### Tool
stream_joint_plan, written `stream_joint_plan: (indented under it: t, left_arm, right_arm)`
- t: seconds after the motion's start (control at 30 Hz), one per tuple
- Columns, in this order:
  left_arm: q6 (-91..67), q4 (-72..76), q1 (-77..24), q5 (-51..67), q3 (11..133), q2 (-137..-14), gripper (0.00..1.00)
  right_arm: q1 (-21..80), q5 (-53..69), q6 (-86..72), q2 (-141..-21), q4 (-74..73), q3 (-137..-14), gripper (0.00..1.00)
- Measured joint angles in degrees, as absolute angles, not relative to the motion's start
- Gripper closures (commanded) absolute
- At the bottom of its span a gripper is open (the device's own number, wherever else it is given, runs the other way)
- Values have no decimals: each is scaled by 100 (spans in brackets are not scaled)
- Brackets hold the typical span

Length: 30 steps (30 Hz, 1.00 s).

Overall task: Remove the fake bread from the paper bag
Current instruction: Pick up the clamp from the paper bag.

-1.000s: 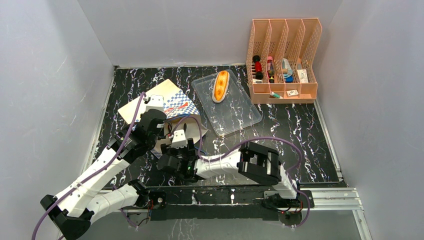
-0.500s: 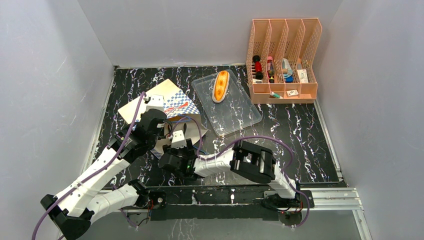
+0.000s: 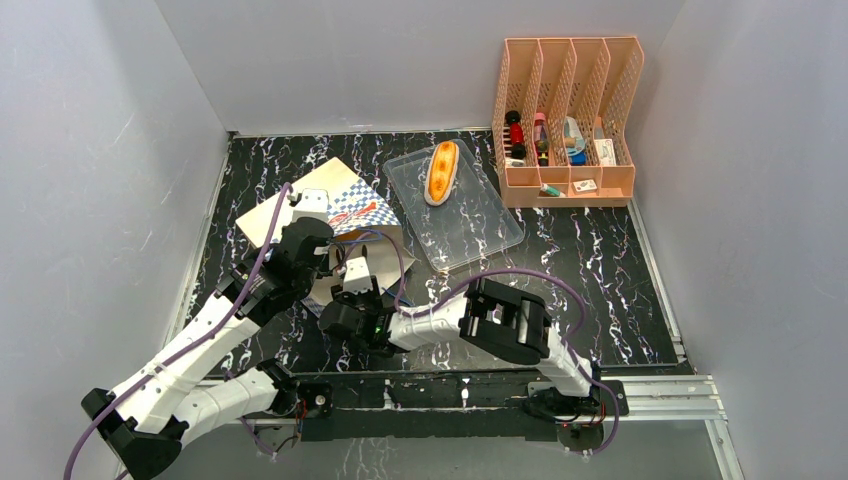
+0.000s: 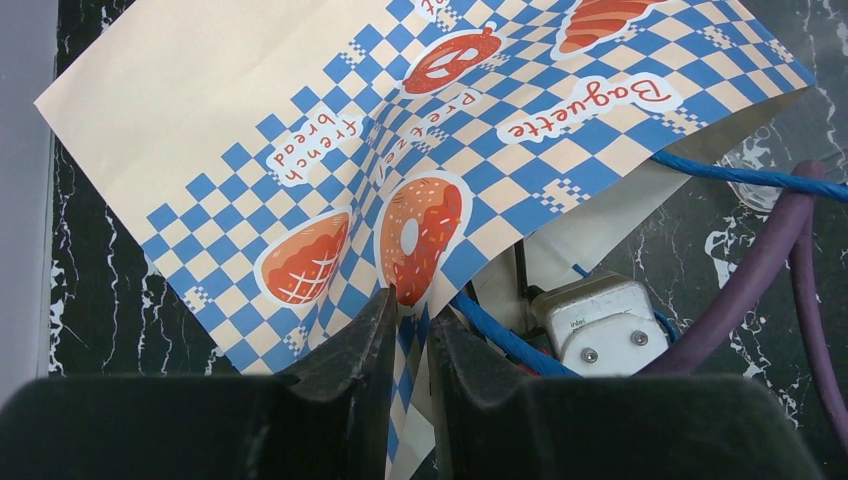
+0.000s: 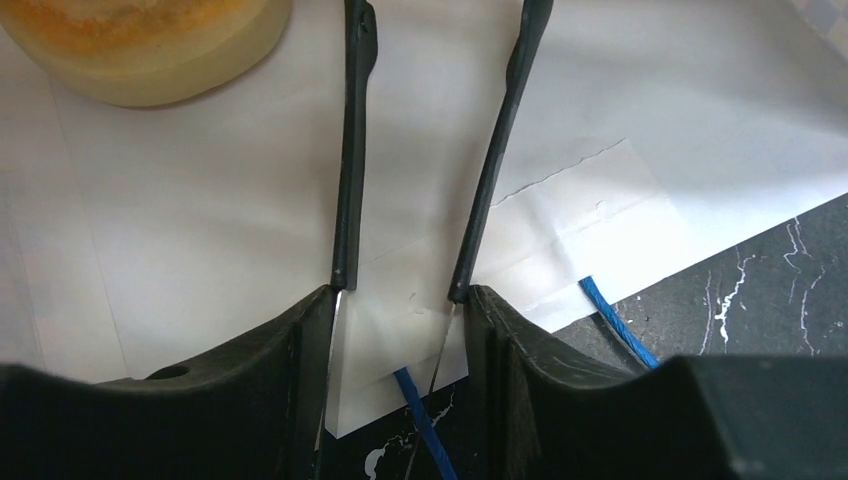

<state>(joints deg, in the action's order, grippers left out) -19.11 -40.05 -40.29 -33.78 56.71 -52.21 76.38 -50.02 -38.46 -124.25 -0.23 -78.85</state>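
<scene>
Left gripper [image 4: 405, 310] pinches the checkered lip of the paper bag [image 4: 200, 110] while right gripper [image 5: 445, 30], holding black-tipped tongs, sits inside its mouth beside golden fake bread [image 5: 140, 40]; likely light, rigid, smooth, so straddle its rounded middle.

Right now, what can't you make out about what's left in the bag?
Top view: the paper bag's contents, hidden by its own upper wall.
Right wrist view: an orange-tan pastry, cut off by the top edge; which bread it is, unclear.
Left wrist view: the bag's inside, covered by the checkered flap.
Top view: items in the pink organizer, too small to name.
</scene>
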Motion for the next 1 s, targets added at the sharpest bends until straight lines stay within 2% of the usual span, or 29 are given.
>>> stream_joint_plan:
  t: [0.33,1.0]
  left_arm:
    - [-1931,-3948,-4029,-3363,5671,-5258,83]
    - [-1957,-3948,-4029,-3363,5671,-5258,83]
  right_arm:
    - [7603,-4825,-3918,-12248,517,-7439,63]
    - [7509,-3791,-4823,-10794,1170,-6014,64]
